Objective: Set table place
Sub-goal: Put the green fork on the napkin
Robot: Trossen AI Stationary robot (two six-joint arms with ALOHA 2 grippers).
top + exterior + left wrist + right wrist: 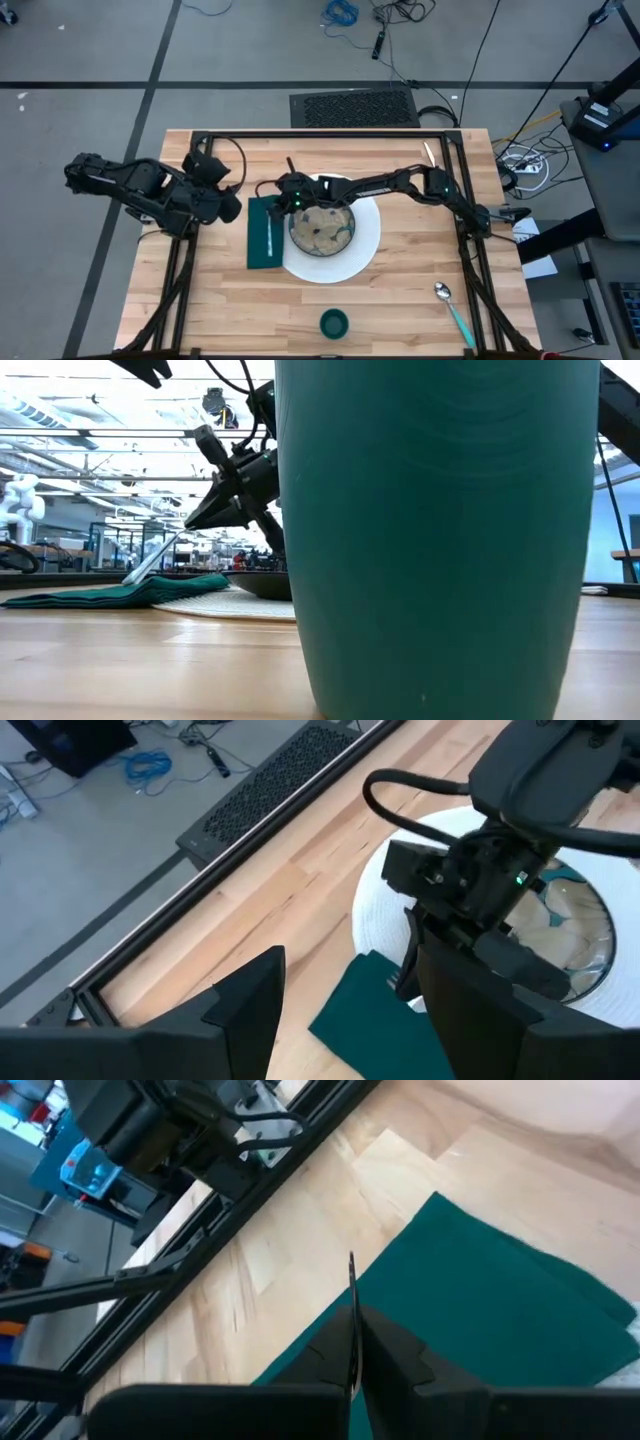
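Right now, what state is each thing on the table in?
right gripper: shut on silver utensil, tilted over napkin.
left gripper: open, beside napkin.
napkin: flat, left of plate.
bowl: upright on plate.
cup: upright, apart.
spoon: lying on table.

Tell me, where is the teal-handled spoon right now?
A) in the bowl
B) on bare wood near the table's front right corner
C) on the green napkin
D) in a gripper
B: the spoon lies alone on the table, right of the cup.
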